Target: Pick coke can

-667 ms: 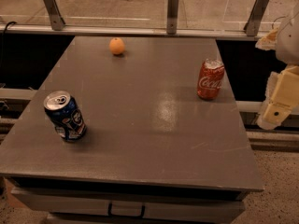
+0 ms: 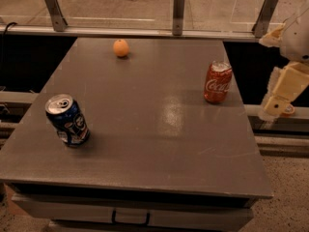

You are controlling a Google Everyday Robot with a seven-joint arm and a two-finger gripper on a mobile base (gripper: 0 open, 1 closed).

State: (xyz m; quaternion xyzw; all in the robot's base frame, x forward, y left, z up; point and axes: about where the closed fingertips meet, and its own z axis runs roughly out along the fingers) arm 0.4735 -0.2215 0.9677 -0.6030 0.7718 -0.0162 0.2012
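Observation:
The coke can (image 2: 217, 82) is red with white script and a silver top. It stands upright near the right edge of the grey table (image 2: 145, 134). My gripper (image 2: 274, 104) hangs at the right edge of the view, off the table's right side, to the right of the coke can and apart from it. It holds nothing that I can see.
A dark blue can (image 2: 67, 120) with white markings stands upright at the table's left front. An orange (image 2: 121, 48) lies at the far middle. A railing with metal posts (image 2: 178, 12) runs behind the table. A drawer handle (image 2: 131, 219) shows below the front edge.
The gripper has shifted slightly up at the right edge of the view. The cans and the orange have not moved.

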